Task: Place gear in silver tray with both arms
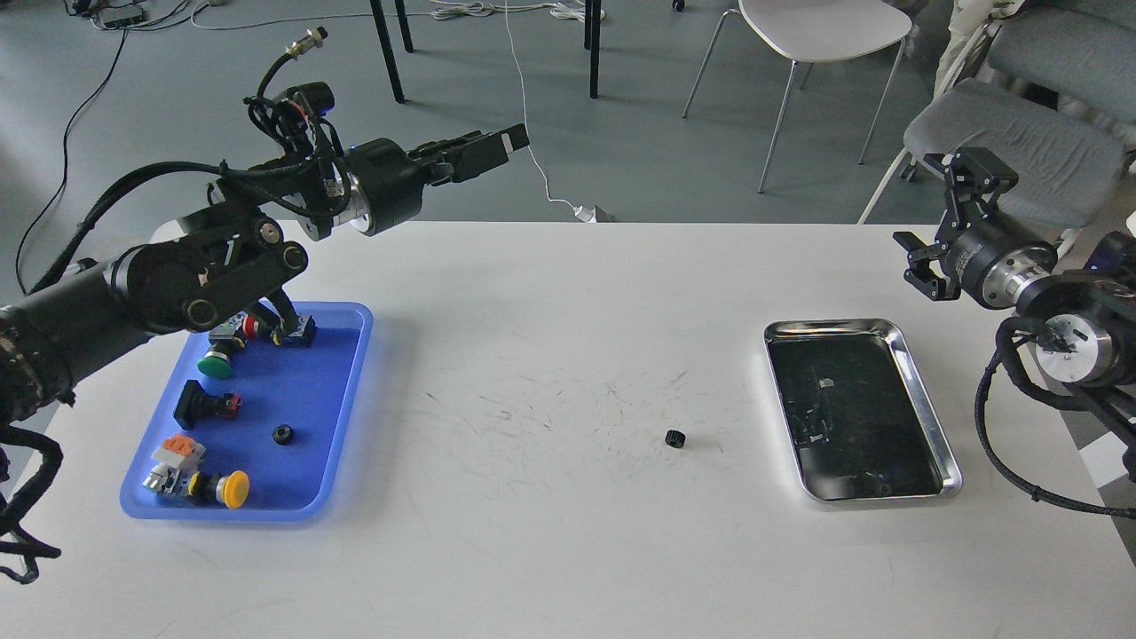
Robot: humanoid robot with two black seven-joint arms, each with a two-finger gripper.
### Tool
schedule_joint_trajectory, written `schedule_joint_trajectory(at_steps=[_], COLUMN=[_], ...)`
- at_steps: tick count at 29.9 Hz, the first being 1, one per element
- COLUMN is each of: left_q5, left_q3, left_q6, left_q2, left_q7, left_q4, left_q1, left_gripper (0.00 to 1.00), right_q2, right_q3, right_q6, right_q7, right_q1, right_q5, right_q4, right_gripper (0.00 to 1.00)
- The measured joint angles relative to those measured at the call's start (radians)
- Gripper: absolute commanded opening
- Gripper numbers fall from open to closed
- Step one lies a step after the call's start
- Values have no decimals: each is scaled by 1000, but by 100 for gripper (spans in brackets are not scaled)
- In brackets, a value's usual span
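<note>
Now, left gripper (pixel 484 146): raised above the far left edge of the table, fingers close together pointing right, nothing visible between them; whether fully closed, cannot tell. Well apart from anything on the table.

Right gripper (pixel 942 224): held up past the far right corner, fingers spread, empty. It sits beyond the far end of the silver tray (pixel 923 390), not over it.

Gear (pixel 675 438): small, black, lying alone on the bare white table (pixel 550 550), between the two trays and nearer the silver one, just left of its near-left part but not touching it. Neither gripper is near it.

Silver tray: dark base shows only reflections and smudges; no gear seen inside.

Blue tray (pixel 355 355), left side: a second small black gear (pixel 282 434) lies in it, among push-button switches (pixel 217 355).

Judgement: roughly halfway. One gear appears staged mid-table within reach of the right arm; pick-up by that arm and the drop into the silver tray are not yet done. The second gear in the blue tray may also be left to move.
</note>
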Motion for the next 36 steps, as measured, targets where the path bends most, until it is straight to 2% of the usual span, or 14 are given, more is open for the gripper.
schedule_joint_trajectory(at_steps=[3, 5, 10, 16, 25, 28, 31, 36], left_q5=[-62, -138, -361, -489, -679, -742, -810, -868], left_q3=[-6, -21, -42, -51, -54, -68, -98, -132], left_q6=[6, 15, 22, 18, 0, -43, -89, -113], left_q2=[19, 34, 59, 63, 70, 88, 103, 114], left_q7=[0, 0, 0, 0, 0, 0, 0, 0], left_q4=[38, 68, 127, 204, 228, 235, 238, 254], left_q1=[5, 11, 40, 91, 154, 157, 168, 187], left_gripper=[87, 92, 94, 97, 98, 98, 98, 98], right_q2=[-29, -45, -73, -81, -81, -81, -88, -128], right_q3=[-35, -38, -35, -40, -77, -118, -141, -148], right_q6=[0, 0, 2, -20, -16, -15, 12, 117], right_q7=[-12, -13, -5, -1, -14, -17, -17, -17], right_q1=[36, 46, 66, 96, 122, 131, 146, 168], right_q5=[4, 5, -5, -32, -140, -168, -213, -293], right_q4=[4, 7, 57, 70, 76, 79, 95, 106], right_gripper=[99, 99, 99, 99, 99, 99, 99, 99])
